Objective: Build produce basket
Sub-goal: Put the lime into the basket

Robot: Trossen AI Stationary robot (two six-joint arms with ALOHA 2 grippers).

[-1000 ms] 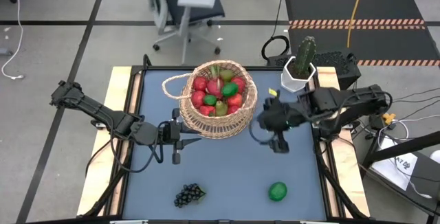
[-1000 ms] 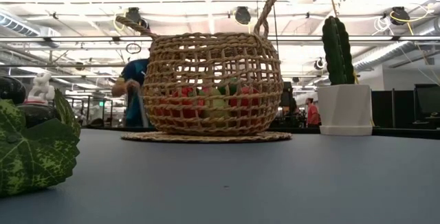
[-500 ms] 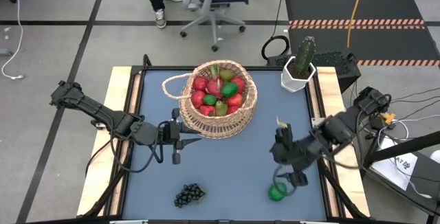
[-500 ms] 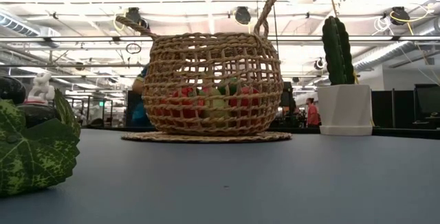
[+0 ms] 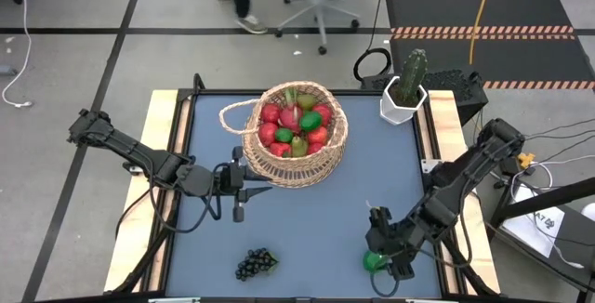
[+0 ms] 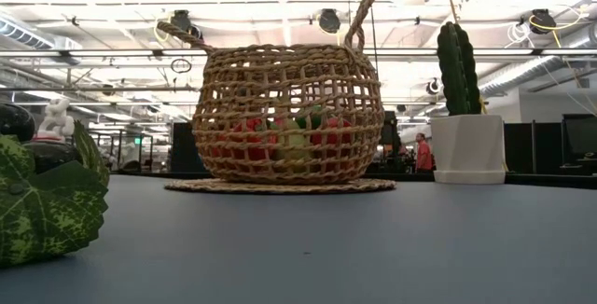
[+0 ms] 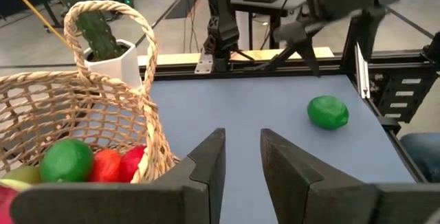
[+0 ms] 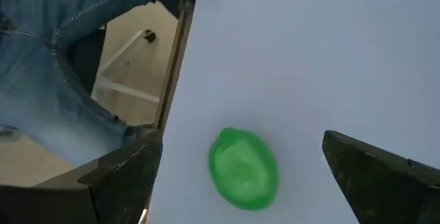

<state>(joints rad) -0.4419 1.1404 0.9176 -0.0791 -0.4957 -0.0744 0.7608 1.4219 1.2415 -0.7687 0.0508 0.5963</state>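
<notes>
No readable writing shows on any thing. The basket [image 5: 296, 136] stands on the far middle of the desk [image 5: 372, 173], filled with red and green produce [image 5: 296, 128]. The right gripper [image 5: 389, 259] hangs spread wide over the green fruit [image 5: 374, 260] near the front right. The left gripper [image 5: 238, 184], fingers narrowly parted and holding nothing, waits beside the basket. The grape bunch [image 5: 256, 264] lies at front; a cactus pot [image 5: 403, 94] stands in the far right corner.

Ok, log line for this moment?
right tool: open above lime | left tool: idle beside basket | grapes: on table
</notes>
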